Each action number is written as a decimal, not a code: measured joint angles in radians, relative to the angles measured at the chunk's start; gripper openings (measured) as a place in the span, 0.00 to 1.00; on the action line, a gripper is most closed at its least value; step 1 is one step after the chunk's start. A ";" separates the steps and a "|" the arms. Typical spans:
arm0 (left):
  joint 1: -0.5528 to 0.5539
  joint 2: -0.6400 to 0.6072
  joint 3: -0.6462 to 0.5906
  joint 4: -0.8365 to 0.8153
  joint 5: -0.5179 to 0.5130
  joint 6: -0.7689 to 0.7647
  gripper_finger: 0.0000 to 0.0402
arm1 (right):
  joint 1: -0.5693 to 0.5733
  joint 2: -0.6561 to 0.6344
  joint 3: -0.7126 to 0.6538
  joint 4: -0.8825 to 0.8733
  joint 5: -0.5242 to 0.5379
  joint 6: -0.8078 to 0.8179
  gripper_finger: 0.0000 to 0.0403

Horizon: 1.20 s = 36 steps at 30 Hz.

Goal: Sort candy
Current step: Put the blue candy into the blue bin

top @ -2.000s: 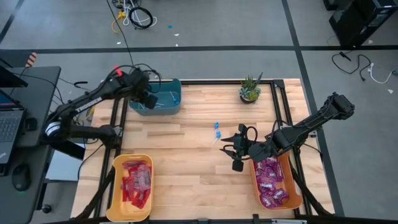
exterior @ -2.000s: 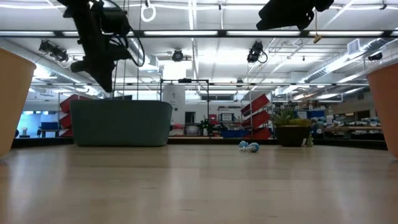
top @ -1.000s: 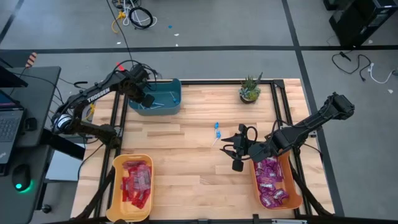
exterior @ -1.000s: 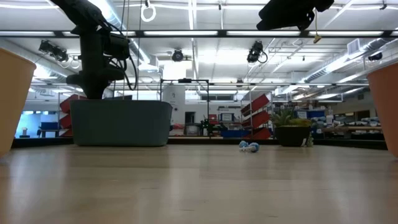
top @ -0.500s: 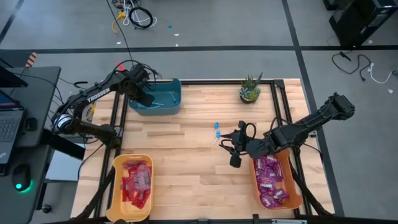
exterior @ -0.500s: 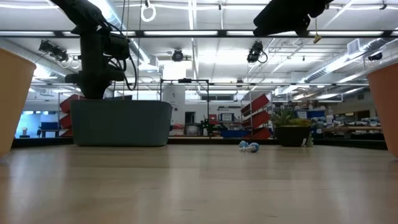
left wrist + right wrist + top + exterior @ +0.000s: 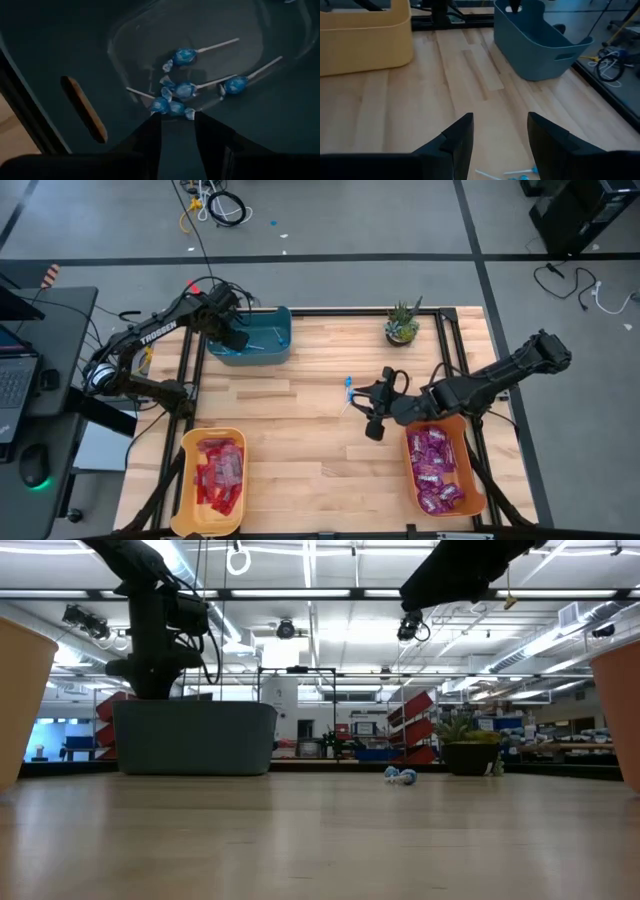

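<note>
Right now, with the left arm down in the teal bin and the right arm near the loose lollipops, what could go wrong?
1. The left gripper sits low inside the teal bin with its fingers apart just above the blue lollipops; closing or lifting carelessly could drag one back out.
2. The right gripper, open, is beside the loose lollipops on the table; a slightly off approach could knock these small sweets away instead of catching them.

Table [image 7: 300, 440]: bin [image 7: 252, 340] rear left holding lollipops [image 7: 185, 90]; plant [image 7: 402, 325] rear right; two bins [image 7: 208, 480] at front corners; loose lollipops [image 7: 349, 386] centre.
</note>
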 joint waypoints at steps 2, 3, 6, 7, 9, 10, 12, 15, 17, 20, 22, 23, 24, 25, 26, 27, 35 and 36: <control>0.000 0.000 0.006 -0.003 0.014 0.000 0.30 | -0.014 0.000 0.000 -0.001 0.000 -0.010 0.43; -0.002 0.000 0.013 -0.003 0.031 0.000 0.30 | -0.021 0.000 0.000 -0.001 0.000 -0.016 0.43; -0.010 0.000 0.046 -0.002 0.089 0.004 0.30 | -0.046 0.000 0.000 -0.002 0.000 -0.034 0.43; -0.014 0.000 0.060 -0.002 0.117 0.005 0.30 | -0.055 0.000 0.000 -0.003 -0.002 -0.035 0.43; -0.023 0.000 0.094 0.002 0.179 0.005 0.30 | -0.071 0.000 0.000 -0.005 -0.011 -0.036 0.43; -0.030 0.000 0.111 0.004 0.212 0.005 0.30 | -0.078 0.000 0.000 -0.006 -0.017 -0.036 0.43; -0.048 0.000 0.148 0.006 0.275 0.006 0.30 | -0.093 0.000 0.000 -0.008 -0.026 -0.036 0.43; -0.093 0.000 0.207 0.025 0.351 0.005 0.30 | -0.109 0.000 0.000 -0.025 -0.027 -0.036 0.43; -0.132 -0.005 0.241 0.056 0.371 0.000 0.30 | -0.117 0.000 0.000 -0.035 -0.028 -0.036 0.43; -0.208 -0.010 0.290 0.104 0.369 -0.010 0.30 | -0.128 0.010 0.000 -0.040 -0.029 -0.036 0.43; -0.267 -0.013 0.315 0.140 0.343 -0.030 0.30 | -0.135 0.031 0.000 -0.042 -0.032 -0.036 0.43; -0.299 -0.014 0.327 0.154 0.324 -0.037 0.30 | -0.141 0.048 0.000 -0.034 -0.035 -0.034 0.43; -0.335 -0.015 0.337 0.178 0.307 -0.047 0.30 | -0.145 0.064 0.000 -0.032 -0.037 -0.026 0.43; -0.368 -0.016 0.348 0.205 0.288 -0.052 0.30 | -0.150 0.084 0.000 -0.033 -0.038 -0.012 0.43; -0.402 -0.016 0.356 0.229 0.267 -0.053 0.30 | -0.156 0.104 0.000 -0.030 -0.039 0.010 0.43; -0.438 -0.021 0.358 0.250 0.245 -0.053 0.30 | -0.162 0.122 0.000 -0.029 -0.040 0.037 0.43; -0.711 -0.032 0.360 0.432 0.026 -0.028 0.30 | -0.224 0.239 0.000 -0.028 -0.105 0.202 0.43; -0.739 -0.033 0.360 0.450 -0.001 -0.026 0.30 | -0.234 0.251 0.000 -0.028 -0.129 0.210 0.43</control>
